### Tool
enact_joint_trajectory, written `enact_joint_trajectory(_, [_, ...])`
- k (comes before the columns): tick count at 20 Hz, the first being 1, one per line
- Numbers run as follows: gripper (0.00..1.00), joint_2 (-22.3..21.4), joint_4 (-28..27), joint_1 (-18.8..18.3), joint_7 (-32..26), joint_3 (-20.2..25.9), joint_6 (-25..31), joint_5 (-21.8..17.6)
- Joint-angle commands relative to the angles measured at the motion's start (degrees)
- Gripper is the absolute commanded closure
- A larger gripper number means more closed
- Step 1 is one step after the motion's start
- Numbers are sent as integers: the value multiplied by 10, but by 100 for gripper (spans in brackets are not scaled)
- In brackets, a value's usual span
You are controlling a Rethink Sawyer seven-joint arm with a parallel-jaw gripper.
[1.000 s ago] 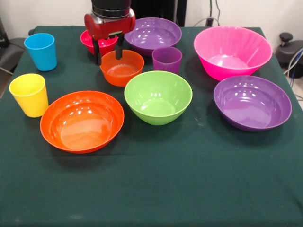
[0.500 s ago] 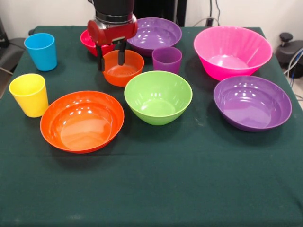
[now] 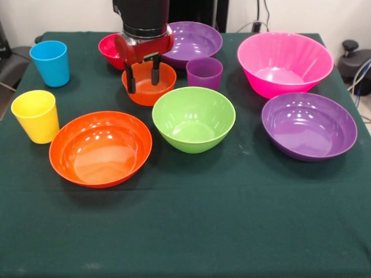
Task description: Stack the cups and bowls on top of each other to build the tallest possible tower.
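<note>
The pincer [image 3: 143,80] hangs over the small orange bowl [image 3: 148,84], its fingers parted and empty, one finger inside the bowl. Relative to that bowl, the small red bowl [image 3: 110,49] sits just behind, the purple cup [image 3: 204,72] beside, and the green bowl [image 3: 193,119] in front on the tabletop [image 3: 191,231].

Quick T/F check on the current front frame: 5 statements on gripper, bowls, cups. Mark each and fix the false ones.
1. The gripper hangs open over the small orange bowl. True.
2. A tower is already started, with one bowl sitting inside another. False: every bowl and cup stands on its own on the table.
3. The purple cup stands between the small orange bowl and the pink bowl. True.
4. The yellow cup lies on its side. False: it stands upright, mouth up.
5. The green bowl holds the blue cup. False: the green bowl is empty, and the blue cup stands apart near the table's edge.
</note>
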Motion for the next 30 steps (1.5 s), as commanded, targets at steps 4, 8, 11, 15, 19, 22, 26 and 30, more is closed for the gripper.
enact_joint_trajectory(4, [0, 40, -63, 5, -151, 28, -5, -49])
enact_joint_trajectory(8, [0, 37, -65, -3, -153, 38, -24, -54])
enact_joint_trajectory(11, [0, 39, -68, -9, -163, 47, -32, -59])
enact_joint_trajectory(15, [0, 45, -74, -5, -164, 51, -30, -62])
enact_joint_trajectory(19, [0, 55, -75, -5, -163, 48, -31, -68])
enact_joint_trajectory(22, [0, 51, -74, -1, -167, 47, -20, -66])
enact_joint_trajectory(26, [0, 26, -70, -10, -190, 54, 16, -45])
enact_joint_trajectory(30, [0, 15, -88, -10, -226, 56, 63, -32])
